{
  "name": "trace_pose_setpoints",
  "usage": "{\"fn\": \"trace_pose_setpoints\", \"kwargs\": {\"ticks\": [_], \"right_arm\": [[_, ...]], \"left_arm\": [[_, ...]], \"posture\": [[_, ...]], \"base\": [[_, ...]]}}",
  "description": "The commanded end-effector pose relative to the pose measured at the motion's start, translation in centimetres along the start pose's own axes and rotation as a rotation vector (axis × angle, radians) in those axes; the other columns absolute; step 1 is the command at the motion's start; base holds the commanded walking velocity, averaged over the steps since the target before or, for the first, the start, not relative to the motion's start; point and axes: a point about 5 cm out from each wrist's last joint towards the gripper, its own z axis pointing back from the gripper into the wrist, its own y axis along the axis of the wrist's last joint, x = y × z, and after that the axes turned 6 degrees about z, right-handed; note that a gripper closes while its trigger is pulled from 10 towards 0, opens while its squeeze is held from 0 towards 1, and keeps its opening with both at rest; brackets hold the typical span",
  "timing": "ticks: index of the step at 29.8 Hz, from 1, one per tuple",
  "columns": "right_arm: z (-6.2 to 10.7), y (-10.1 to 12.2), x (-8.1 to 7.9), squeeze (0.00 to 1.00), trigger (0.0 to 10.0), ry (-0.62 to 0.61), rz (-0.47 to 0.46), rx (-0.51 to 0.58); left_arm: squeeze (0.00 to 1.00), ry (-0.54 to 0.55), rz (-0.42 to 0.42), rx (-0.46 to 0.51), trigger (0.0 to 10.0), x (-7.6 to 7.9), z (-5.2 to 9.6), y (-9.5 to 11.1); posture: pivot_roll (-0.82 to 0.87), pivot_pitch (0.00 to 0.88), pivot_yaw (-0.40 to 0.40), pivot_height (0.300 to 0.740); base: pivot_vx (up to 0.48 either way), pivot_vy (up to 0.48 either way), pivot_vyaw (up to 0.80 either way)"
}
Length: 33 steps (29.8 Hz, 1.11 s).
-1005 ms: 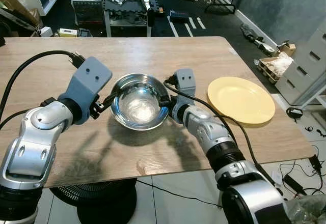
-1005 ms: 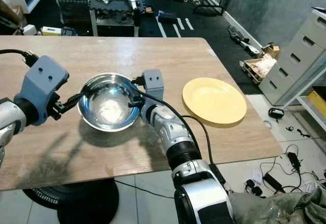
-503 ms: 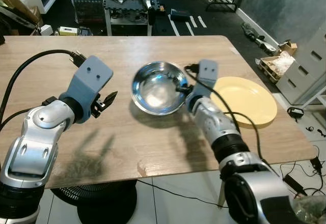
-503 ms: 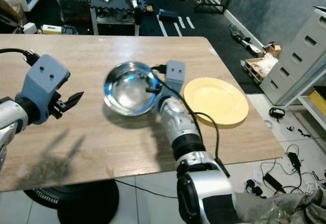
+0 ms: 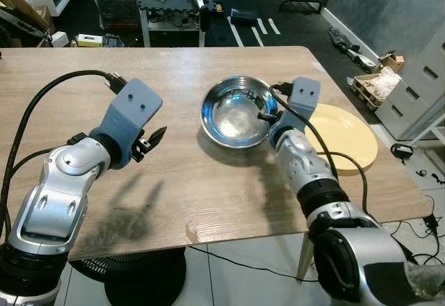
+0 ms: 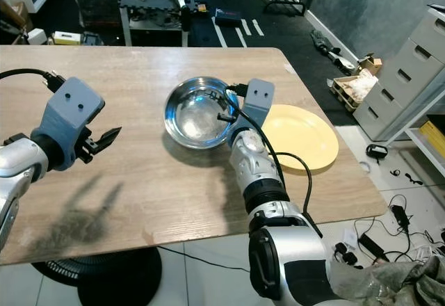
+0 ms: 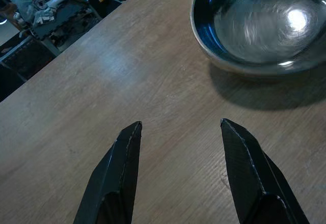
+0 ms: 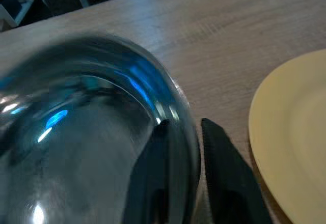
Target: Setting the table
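Note:
A shiny steel bowl is held just above the wooden table, casting a shadow beneath it. My right gripper is shut on the bowl's right rim, one finger inside and one outside. A yellow plate lies on the table just right of the bowl, partly behind my right wrist. My left gripper hovers open over bare wood left of the bowl, its fingers spread with nothing between them.
The table's right and front edges drop to a tiled floor with cables. Beyond the far edge stand a cluttered cart and boxes. White drawers stand at the right.
My right gripper has carried the bowl to the right, toward the yellow plate. My left gripper has let go of the bowl's left rim and stays behind, open.

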Motion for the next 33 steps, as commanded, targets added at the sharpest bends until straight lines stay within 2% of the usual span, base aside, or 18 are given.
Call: {"fn": "trace_pose_setpoints", "kwargs": {"ticks": [1,4,5,12,16,18,19,20,21,24,25,28,33], "right_arm": [[0.0,0.0,0.1,1.00,10.0,-0.012,0.017,0.008],[-0.1,-0.1,0.3,1.00,10.0,-0.034,0.018,0.010],[-0.1,0.0,0.3,0.00,10.0,-0.036,0.016,0.015],[-0.1,0.5,0.6,0.00,10.0,-0.047,0.028,0.048],[0.0,2.5,1.8,0.00,10.0,-0.066,0.048,0.161],[0.3,3.8,2.5,0.00,10.0,-0.060,0.048,0.256],[0.3,3.8,2.5,0.00,10.0,-0.060,0.048,0.256],[1.2,5.2,3.3,0.00,10.0,-0.042,0.052,0.380],[1.7,5.6,3.7,0.00,10.0,-0.025,0.058,0.425],[2.2,5.8,4.0,0.00,10.0,-0.010,0.063,0.459],[3.2,5.8,4.4,0.00,10.0,0.019,0.052,0.493],[4.2,5.4,4.7,0.00,10.0,0.054,0.047,0.493],[7.7,2.3,6.7,0.00,10.0,0.042,0.076,0.452]], "left_arm": [[0.00,-0.004,-0.009,-0.004,10.0,0.1,-0.1,0.0],[0.00,-0.004,-0.011,-0.004,10.0,0.0,-0.1,0.0],[0.00,-0.005,-0.012,-0.004,10.0,0.0,-0.1,0.0],[0.00,-0.009,-0.012,-0.002,10.0,0.1,-0.2,0.1],[0.00,-0.008,-0.010,0.003,10.0,0.2,-0.2,0.1],[0.00,0.006,0.002,0.020,10.0,0.1,-0.3,0.3],[0.00,0.006,0.002,0.020,10.0,0.1,-0.3,0.3],[0.00,0.028,0.029,0.066,10.0,0.0,-0.3,0.7],[0.00,0.035,0.045,0.089,10.0,0.0,-0.4,1.0],[0.00,0.040,0.064,0.108,10.0,0.0,-0.4,1.2],[0.00,0.041,0.110,0.132,10.0,0.1,-0.3,1.4],[0.00,0.040,0.128,0.169,10.0,0.3,-0.1,1.7],[0.00,0.011,0.298,0.193,10.0,1.4,0.5,1.1]], "posture": [[0.08,0.073,-0.004,0.740],[0.08,0.071,-0.004,0.740],[0.08,0.070,-0.002,0.740],[0.07,0.070,0.000,0.740],[0.07,0.071,0.004,0.740],[0.07,0.071,0.009,0.740],[0.07,0.071,0.009,0.740],[0.07,0.070,0.014,0.740],[0.07,0.069,0.019,0.740],[0.07,0.068,0.021,0.740],[0.06,0.067,0.027,0.740],[0.06,0.067,0.036,0.740],[0.03,0.071,0.049,0.740]], "base": [[0.000,0.000,0.00],[0.000,0.000,0.00],[0.000,0.000,0.00],[0.000,0.000,0.00],[0.000,0.000,0.00],[0.000,0.000,0.00],[0.000,0.000,0.00],[0.000,0.000,0.00],[0.000,0.000,0.00],[0.000,0.000,0.00],[0.000,0.000,0.00],[0.000,0.000,0.00],[0.000,0.000,0.00]]}}
